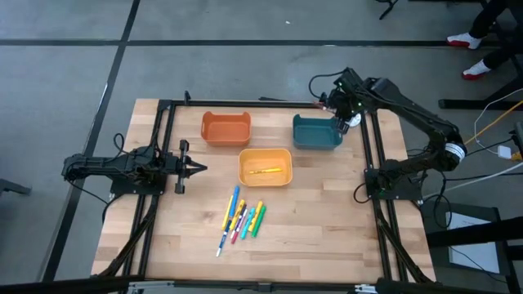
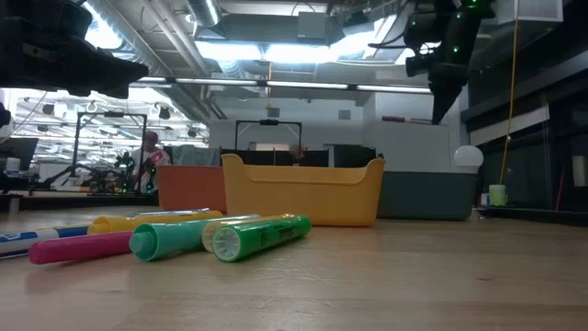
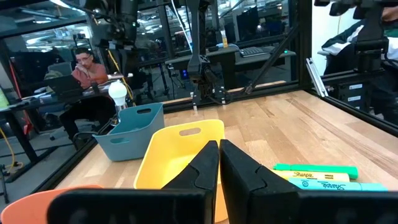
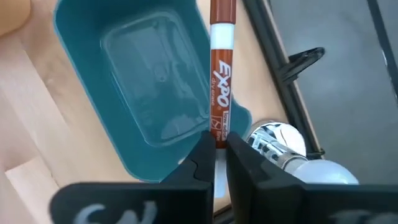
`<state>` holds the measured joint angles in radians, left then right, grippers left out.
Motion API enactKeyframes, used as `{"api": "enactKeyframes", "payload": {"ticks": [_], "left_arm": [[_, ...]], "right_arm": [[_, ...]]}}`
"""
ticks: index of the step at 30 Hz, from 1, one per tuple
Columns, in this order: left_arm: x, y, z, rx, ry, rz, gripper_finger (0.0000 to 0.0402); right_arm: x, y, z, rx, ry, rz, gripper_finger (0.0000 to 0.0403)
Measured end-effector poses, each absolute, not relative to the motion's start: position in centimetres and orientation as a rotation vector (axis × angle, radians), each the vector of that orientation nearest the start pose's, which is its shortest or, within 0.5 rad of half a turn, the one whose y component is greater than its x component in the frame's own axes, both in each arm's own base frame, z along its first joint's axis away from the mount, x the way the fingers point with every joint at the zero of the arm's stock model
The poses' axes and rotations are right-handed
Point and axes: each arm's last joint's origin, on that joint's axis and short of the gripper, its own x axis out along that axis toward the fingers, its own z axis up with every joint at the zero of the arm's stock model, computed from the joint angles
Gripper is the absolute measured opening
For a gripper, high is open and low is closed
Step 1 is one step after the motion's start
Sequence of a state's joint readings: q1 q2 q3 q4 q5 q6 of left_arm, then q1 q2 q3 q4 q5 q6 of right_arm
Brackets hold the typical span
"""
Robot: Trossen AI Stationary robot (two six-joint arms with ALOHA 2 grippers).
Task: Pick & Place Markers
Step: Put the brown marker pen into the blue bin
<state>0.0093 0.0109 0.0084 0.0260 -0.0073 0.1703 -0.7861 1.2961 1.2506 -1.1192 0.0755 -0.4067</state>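
Jaws of the right gripper are clamped on a brown-orange Expo marker, which sticks out forward past the fingertips; in the high view this gripper hangs over the right end of the teal bin, above its rim rather than inside it; the bin's floor looks bare in the right wrist view. Jaws of the left gripper are closed on nothing; that arm waits well above the bench's left side, pointing toward the middle.

The step in hand seems to be the drop into the teal bin; the marker lies close to the bin's edge on the side of the black frame rail, so the hold would do well to shift inward over the bin's middle before letting go, and to come lower so the marker does not bounce out; a white bulb-like object sits just beside the bin and is worth avoiding.

The rest of the markers lie in a loose cluster on the bench in front of the yellow bin; one yellow marker already rests inside that bin; the orange bin appears empty.
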Motion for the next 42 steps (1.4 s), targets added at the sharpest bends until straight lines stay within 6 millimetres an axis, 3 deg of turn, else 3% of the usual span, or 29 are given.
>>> {"api": "enactKeyframes", "payload": {"ticks": [9,21,28,42], "left_arm": [[9.8,0.1,16.8,0.170,-0.022,0.018,0.0010],[9.8,0.1,16.8,0.170,-0.022,0.019,0.0008],[9.8,0.1,16.8,0.170,-0.022,0.018,0.0013],[9.8,0.1,16.8,0.170,-0.022,0.018,0.0012]], "right_arm": [[17.9,-16.3,29.5,0.003,1.305,-0.350,0.0018],[20.3,-17.1,27.5,-0.015,1.323,-0.307,0.0018],[20.7,-17.4,27.0,-0.037,1.301,-0.310,0.0018],[20.0,-16.9,22.1,-0.068,1.336,-0.263,0.0018]]}}
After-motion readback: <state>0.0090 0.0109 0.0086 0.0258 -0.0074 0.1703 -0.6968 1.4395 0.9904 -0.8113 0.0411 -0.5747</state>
